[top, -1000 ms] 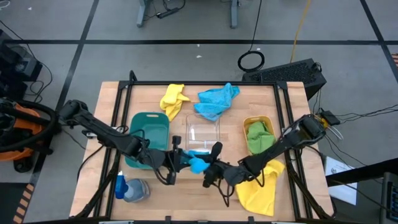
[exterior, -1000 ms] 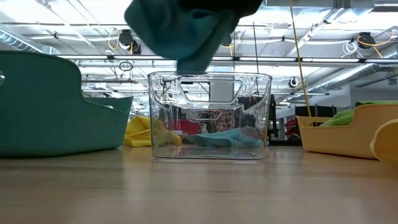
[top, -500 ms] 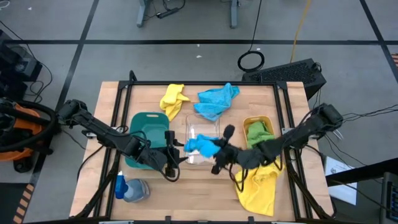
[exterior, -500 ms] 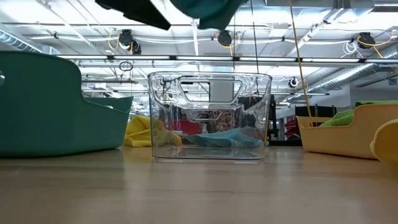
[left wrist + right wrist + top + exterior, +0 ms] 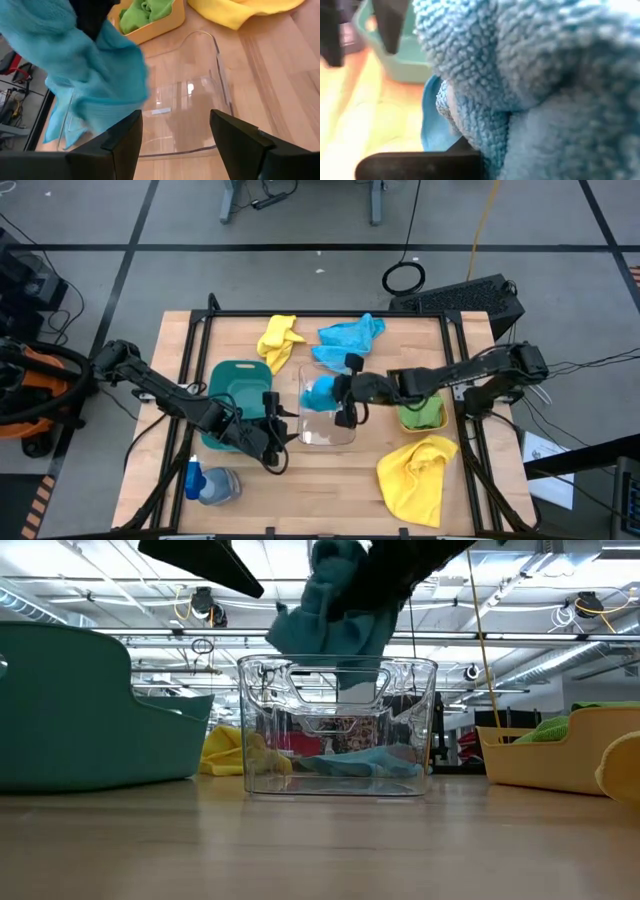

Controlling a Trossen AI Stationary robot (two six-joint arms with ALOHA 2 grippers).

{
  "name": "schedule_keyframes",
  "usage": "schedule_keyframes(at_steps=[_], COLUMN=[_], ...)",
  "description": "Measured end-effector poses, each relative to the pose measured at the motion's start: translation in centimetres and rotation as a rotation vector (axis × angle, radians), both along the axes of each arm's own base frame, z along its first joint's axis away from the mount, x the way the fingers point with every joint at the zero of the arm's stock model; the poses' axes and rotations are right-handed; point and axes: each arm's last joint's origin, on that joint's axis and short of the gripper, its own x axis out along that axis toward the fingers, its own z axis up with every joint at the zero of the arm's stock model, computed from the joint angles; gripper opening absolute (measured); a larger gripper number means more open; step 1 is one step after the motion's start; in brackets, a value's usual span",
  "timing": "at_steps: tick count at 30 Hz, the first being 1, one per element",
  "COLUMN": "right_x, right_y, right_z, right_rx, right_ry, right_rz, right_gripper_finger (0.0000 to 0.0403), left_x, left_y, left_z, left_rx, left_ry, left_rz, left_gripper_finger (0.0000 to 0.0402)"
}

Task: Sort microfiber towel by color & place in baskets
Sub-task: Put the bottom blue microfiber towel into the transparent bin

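A bunched, nubbly blue towel (image 5: 321, 391) is hanging over the clear basket (image 5: 327, 435), its lower folds dangling at the rim. The right gripper (image 5: 340, 393) is clamping it from above. Just left, the left gripper (image 5: 275, 420) is waiting with fingers spread, holding nothing.
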Motion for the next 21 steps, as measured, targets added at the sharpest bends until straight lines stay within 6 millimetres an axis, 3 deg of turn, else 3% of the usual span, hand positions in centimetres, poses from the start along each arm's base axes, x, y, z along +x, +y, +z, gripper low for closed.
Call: schedule_keyframes(at_steps=[7,14,21], right_x=[1.8,2.8,3.0], right_y=[-2.6,-2.8,-2.9], right_z=[-3.8,-7.3,-8.5], right_rx=[0.122,0.148,0.173], right_ry=[0.116,0.211,0.252], right_rz=[0.032,0.016,-0.016], right_gripper_finger=[0.002,0.0027,0.0098], left_x=[0.3,0.2,0.4], left_y=[-0.1,-0.5,-0.6], left_z=[0.4,0.4,0.8], left_rx=[-0.023,-0.026,-0.048], left_ry=[-0.044,-0.049,-0.092], left_rz=[0.001,-0.012,-0.011], left_gripper_finger=[0.0238,0.0238,0.0238])
